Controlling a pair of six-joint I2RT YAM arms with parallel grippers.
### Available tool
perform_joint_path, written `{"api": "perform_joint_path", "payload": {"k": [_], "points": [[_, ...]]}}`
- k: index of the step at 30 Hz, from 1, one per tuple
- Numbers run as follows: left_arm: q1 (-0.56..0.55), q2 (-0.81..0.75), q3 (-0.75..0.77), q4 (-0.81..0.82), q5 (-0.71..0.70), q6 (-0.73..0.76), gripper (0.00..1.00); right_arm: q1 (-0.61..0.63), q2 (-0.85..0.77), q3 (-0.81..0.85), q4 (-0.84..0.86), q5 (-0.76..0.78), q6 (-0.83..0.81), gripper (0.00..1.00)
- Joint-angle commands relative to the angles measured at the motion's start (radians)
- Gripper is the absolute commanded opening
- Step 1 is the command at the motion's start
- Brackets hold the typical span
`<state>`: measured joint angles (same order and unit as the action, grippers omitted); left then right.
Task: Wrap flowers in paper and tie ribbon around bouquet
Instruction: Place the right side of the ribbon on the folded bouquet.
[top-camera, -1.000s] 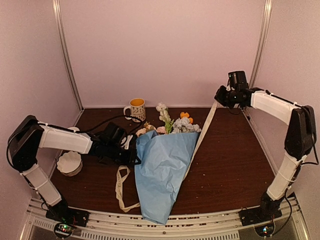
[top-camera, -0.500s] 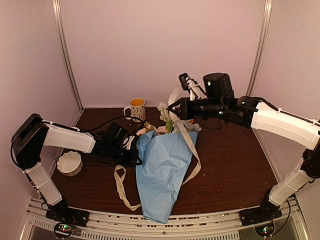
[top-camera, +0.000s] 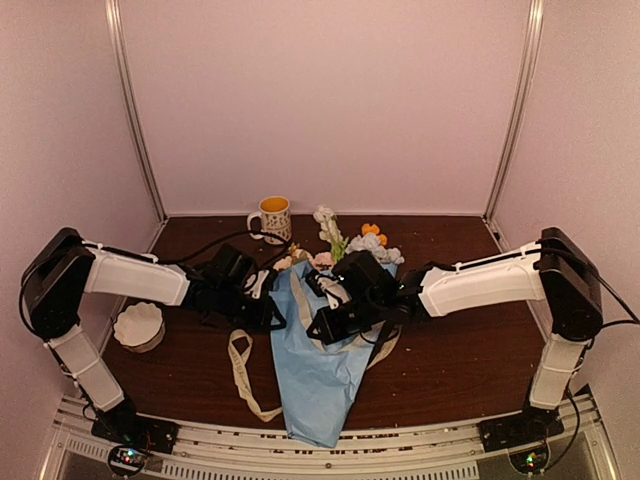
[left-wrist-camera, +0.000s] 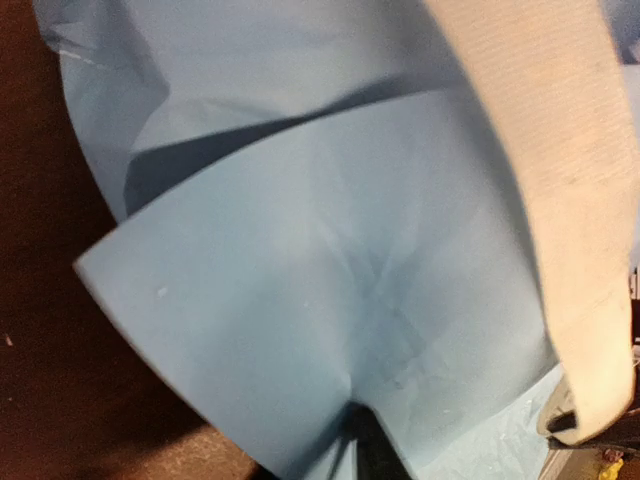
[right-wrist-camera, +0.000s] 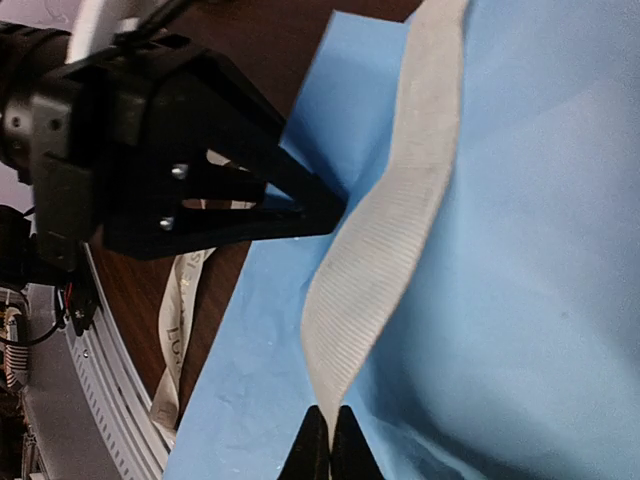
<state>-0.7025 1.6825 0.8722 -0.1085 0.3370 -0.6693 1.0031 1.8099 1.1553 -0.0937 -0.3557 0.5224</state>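
Top view: the bouquet (top-camera: 318, 370) lies on the table (top-camera: 470, 330), with the left gripper (top-camera: 272, 318) at its edge and the right gripper (top-camera: 322, 328) over it.

Left wrist view: the ribbon (left-wrist-camera: 560, 200) crosses the paper (left-wrist-camera: 300, 300) (it cannot be told whether this gripper grips).

Right wrist view: the right gripper is clamped on the ribbon.

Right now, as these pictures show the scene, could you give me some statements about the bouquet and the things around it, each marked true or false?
1. The right gripper is shut on the ribbon. True.
2. The mug lies tipped over on the paper. False: it stands upright at the far side, behind the flowers.
3. The ribbon lies across the light blue paper. True.
4. The flowers lie in the white bowl. False: they stick out of the paper's far end, and the bowl sits apart at the left.
5. The left gripper is at the paper's left edge. True.
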Motion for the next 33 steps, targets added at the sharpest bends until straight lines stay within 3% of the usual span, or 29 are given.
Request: {"api": "perform_joint_path", "payload": {"k": [1,7,12,16,24,33], "points": [[-0.005,-0.087,0.019,-0.039,-0.041,0.036,0.32,-0.006,0.045,0.047,-0.017,0.046,0.029,0.0],[-0.005,-0.304,-0.004,-0.215,-0.174,0.083,0.59,-0.013,0.08,0.043,-0.022,0.053,0.058,0.0],[0.01,-0.442,-0.084,-0.392,-0.352,0.094,0.66,-0.014,0.092,0.039,-0.007,0.036,0.07,0.0],[0.057,-0.422,-0.164,-0.395,-0.383,0.089,0.6,-0.013,0.093,0.039,-0.004,0.034,0.07,0.0],[0.067,-0.254,-0.157,-0.301,-0.338,0.11,0.34,-0.013,0.085,0.037,-0.011,0.034,0.07,0.0],[0.067,-0.2,-0.154,-0.254,-0.332,0.127,0.31,-0.013,0.091,0.046,-0.018,0.037,0.068,0.0]]}}
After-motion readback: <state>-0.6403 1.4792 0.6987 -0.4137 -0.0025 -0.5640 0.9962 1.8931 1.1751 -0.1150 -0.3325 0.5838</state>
